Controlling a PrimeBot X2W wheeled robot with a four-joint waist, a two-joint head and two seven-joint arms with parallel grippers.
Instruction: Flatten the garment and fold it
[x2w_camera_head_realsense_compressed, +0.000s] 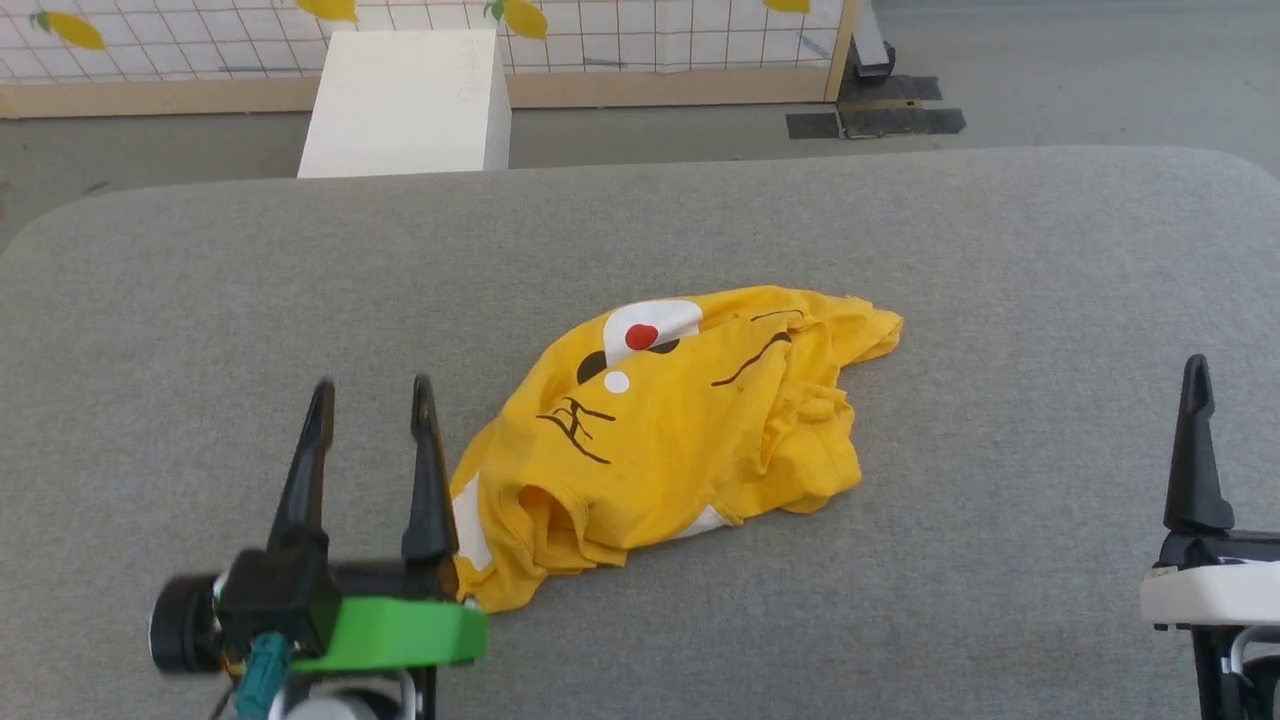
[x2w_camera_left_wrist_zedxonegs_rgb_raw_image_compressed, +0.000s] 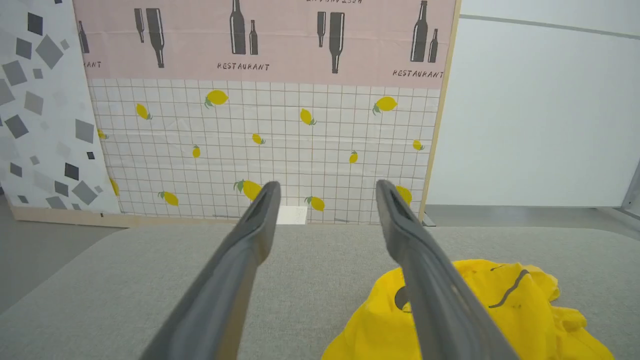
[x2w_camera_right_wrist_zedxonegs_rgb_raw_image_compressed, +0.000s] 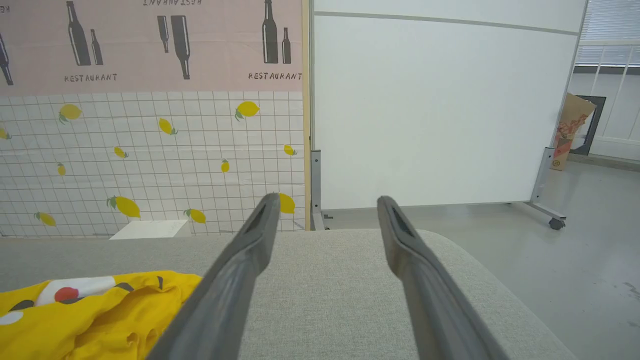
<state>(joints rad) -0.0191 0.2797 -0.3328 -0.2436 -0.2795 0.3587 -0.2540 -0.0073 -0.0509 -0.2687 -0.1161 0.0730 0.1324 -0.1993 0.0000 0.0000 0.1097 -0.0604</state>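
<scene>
The crumpled yellow T-shirt (x2w_camera_head_realsense_compressed: 680, 430) lies mid-desk (x2w_camera_head_realsense_compressed: 950, 230), clear of the left fingers (x2w_camera_head_realsense_compressed: 428, 480) and well apart from the right fingers (x2w_camera_head_realsense_compressed: 1195, 460). The 2 pairs are spread wide, holding nothing. Its printed face is partly visible.

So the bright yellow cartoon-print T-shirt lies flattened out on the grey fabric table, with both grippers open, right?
Not flattened: the head view shows the bright yellow cartoon-print T-shirt crumpled in a heap on the grey fabric table. The left gripper and right gripper are indeed open.
</scene>
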